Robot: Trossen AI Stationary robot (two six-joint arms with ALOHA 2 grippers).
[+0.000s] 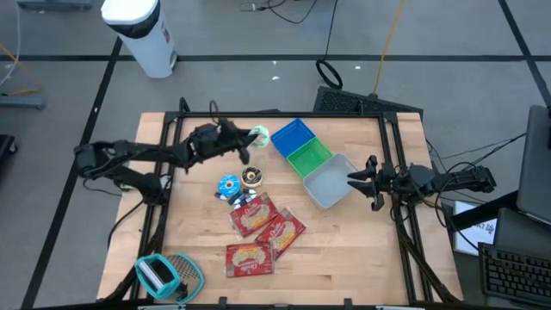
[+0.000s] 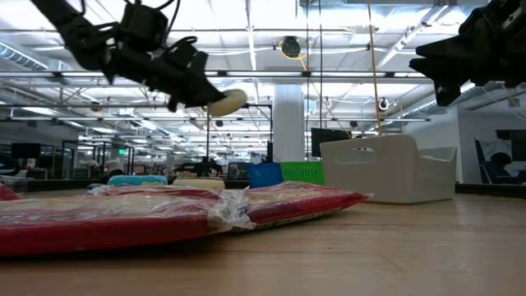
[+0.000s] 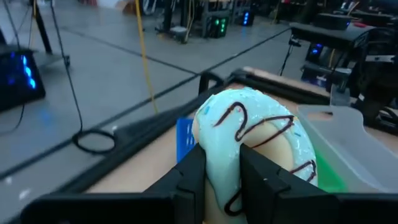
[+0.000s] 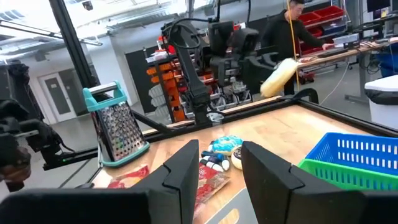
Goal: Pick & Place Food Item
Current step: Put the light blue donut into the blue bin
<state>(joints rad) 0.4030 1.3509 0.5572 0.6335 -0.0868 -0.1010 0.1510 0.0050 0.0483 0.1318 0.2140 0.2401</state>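
A doughnut with pale mint icing and dark drizzle (image 3: 249,134) hangs in the air over the table's far left part, close to the blue basket (image 1: 293,138). My left gripper (image 1: 247,139) is shut on it. The doughnut also shows high above the table in the low view (image 2: 228,102) and far off in the right wrist view (image 4: 281,76). A green basket (image 1: 308,158) and a white bin (image 1: 330,184) stand in a row on the near side of the blue one. My right gripper (image 1: 357,181) waits open at the white bin's right side, holding nothing. My left gripper pinches the doughnut's ring at its near part (image 3: 224,171) between its two fingers (image 3: 189,177). The fingers come almost level from the table's left. The doughnut stands on edge beyond the fingertips, lifted clear of the table.
On the table's middle lie a blue-iced doughnut (image 1: 228,185), a dark doughnut (image 1: 251,176) and three red snack packets (image 1: 256,215). A teal grater (image 1: 159,275) stands at the near left corner. A black frame (image 1: 172,129) edges the table.
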